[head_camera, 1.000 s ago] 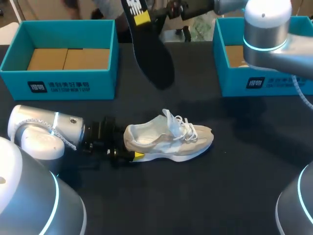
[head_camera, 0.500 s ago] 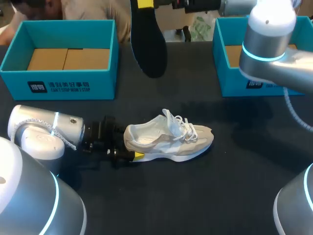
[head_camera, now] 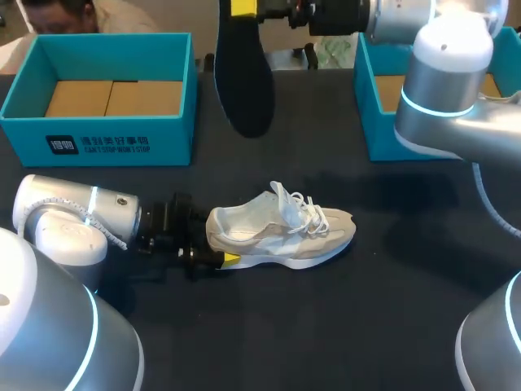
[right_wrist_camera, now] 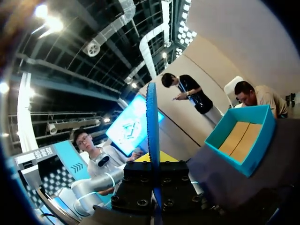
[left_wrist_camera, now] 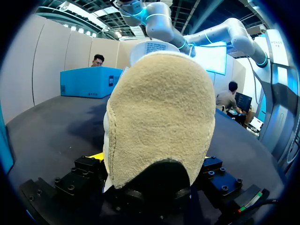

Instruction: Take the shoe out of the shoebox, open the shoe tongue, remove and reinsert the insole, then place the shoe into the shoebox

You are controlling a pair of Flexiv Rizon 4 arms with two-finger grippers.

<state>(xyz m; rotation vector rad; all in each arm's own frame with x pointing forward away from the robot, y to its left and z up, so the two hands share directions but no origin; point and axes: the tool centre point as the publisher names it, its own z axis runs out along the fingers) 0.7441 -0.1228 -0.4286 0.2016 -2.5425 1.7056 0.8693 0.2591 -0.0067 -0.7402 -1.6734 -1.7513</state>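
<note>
My right end effector (head_camera: pixel 244 8) is clamped on the insole (head_camera: pixel 242 81), which hangs toe-down, high over the far side of the bench (head_camera: pixel 326 326). The shoe (head_camera: pixel 281 232) lies below and nearer me, long axis crosswise, heel pinched in my left end effector (head_camera: pixel 207 244), opening up. Reinserting it, I judge, means bringing the insole down to that opening.

A dark tabletop (head_camera: pixel 326 326) carries a pale shoe (head_camera: pixel 281 232) resting on its sole near the middle. An open teal shoebox (head_camera: pixel 106 142) sits at far left, and a second shoebox (head_camera: pixel 387 142) at far right.
</note>
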